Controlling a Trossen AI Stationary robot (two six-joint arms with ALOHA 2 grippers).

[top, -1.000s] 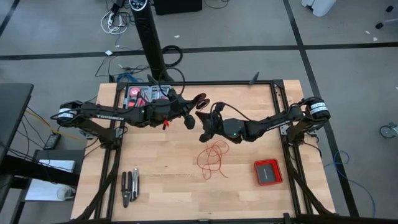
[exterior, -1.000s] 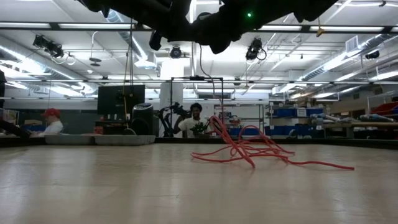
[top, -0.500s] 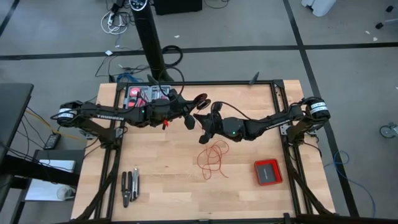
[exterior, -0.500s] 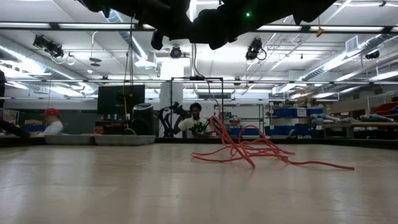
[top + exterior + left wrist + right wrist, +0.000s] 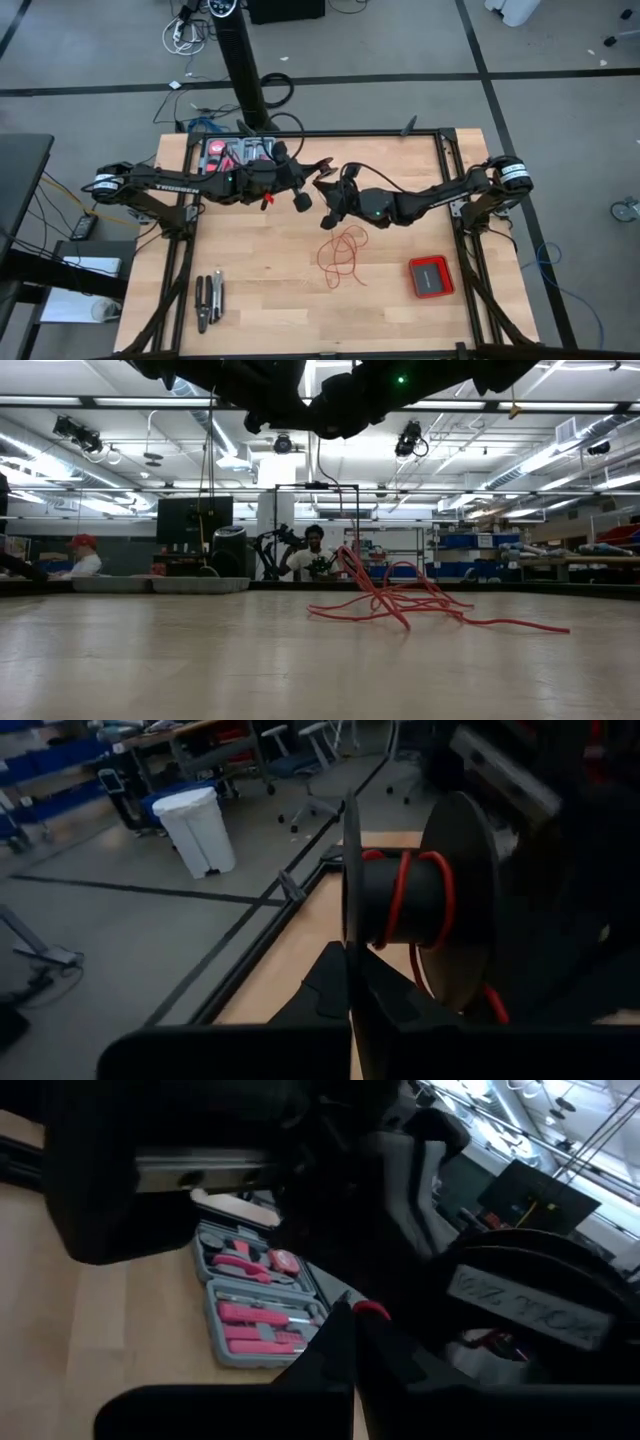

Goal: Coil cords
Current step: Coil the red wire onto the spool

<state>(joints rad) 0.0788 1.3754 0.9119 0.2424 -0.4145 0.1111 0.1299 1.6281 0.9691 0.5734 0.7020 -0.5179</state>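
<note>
A thin red wire [image 5: 342,252] lies in loose loops on the wooden table's middle; it also shows in the low view [image 5: 400,603]. A few turns of it are wound on a small black spool [image 5: 405,900], held in the air above the table's far middle [image 5: 322,166]. My left gripper [image 5: 315,172] is shut on the spool. My right gripper [image 5: 328,192] is close beside it, toward the table's right, shut on the red wire [image 5: 372,1310]. My left gripper pinches the spool's near flange [image 5: 351,935] at its rim between its two fingers [image 5: 330,990]. The fingers come level from the table's left. The spool is lifted clear of the table, its axis lying across the fingers. My right gripper holds a short bit of the red wire [image 5: 372,1310] at its shut fingertips [image 5: 340,1330], coming level from the table's right. The wire is in the air there; how it runs on to the spool is hidden by the left gripper's dark body.
A flat red square box [image 5: 431,275] lies at the near right. An open grey tool kit [image 5: 235,155] sits at the far left under the left arm. Pliers [image 5: 208,300] lie at the near left. People sit beyond the table's far edge [image 5: 315,555].
My left gripper has turned about its wrist with the spool, whose flange now shows more edge-on from above. My right gripper has stayed in place, close to the spool. The loose loops on the table have stayed put.
</note>
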